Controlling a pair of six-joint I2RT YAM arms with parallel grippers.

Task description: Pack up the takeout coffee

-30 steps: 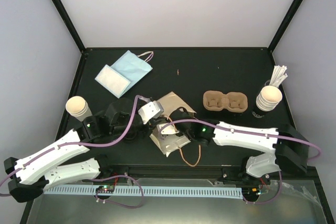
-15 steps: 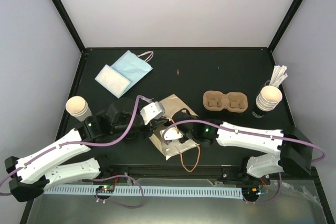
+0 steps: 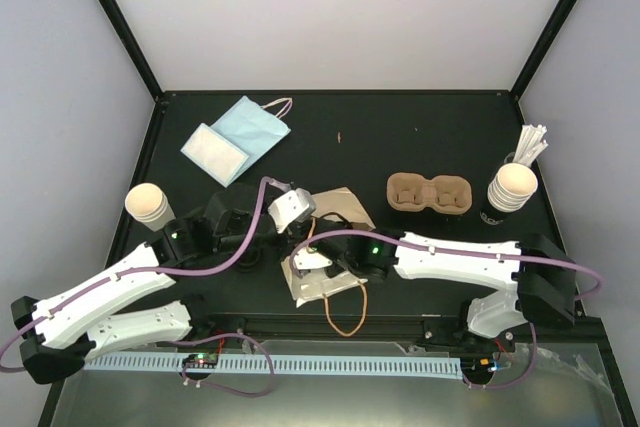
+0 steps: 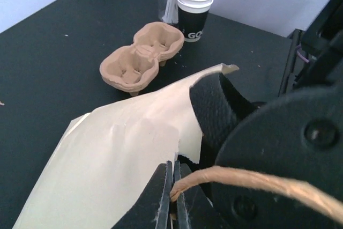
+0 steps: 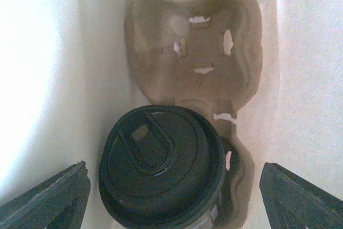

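The black lid hides nearly all it caps. The fingers of the right gripper run off the bottom corners, and from above the paper bag conceals them.

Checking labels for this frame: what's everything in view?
table: 1, black, under everything
paper bag: 1, cream, centre front
lidded cup: 1, black lid, inside bag
carrier in bag: 1, brown, holding lidded cup
empty carrier: 1, brown, right of bag
cup stack: 1, cream, far right
sticks: bunch, white, behind stack
paper cup: 1, cream, left edge
pouch: 1, light blue, back left
packet: 1, pale, against pouch
left gripper: shut on twine handle
right gripper: open, inside bag
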